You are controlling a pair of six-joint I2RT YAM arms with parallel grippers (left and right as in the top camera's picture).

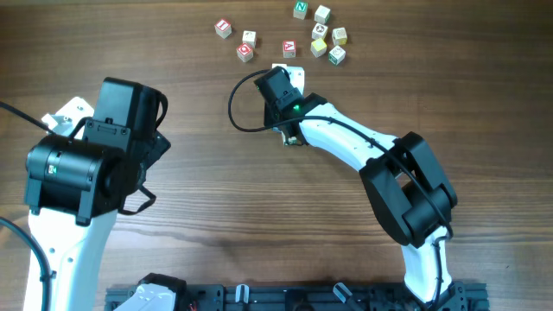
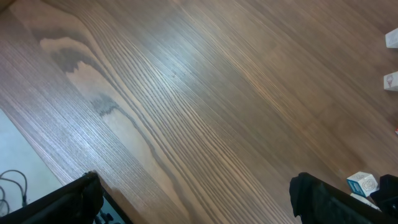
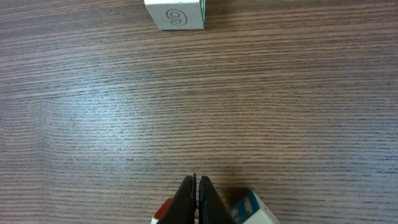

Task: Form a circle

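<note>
Pale letter cubes lay in a loose scatter at the far side. The right gripper was clenched between two cubes. The left gripper hung released over the wide bare table.

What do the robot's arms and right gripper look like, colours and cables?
Both arms pair white links with bulky black joint housings. The right arm has a small green light near its wrist and a looping black cable; the right gripper has thin dark fingers. The left arm trails black cables too.
</note>
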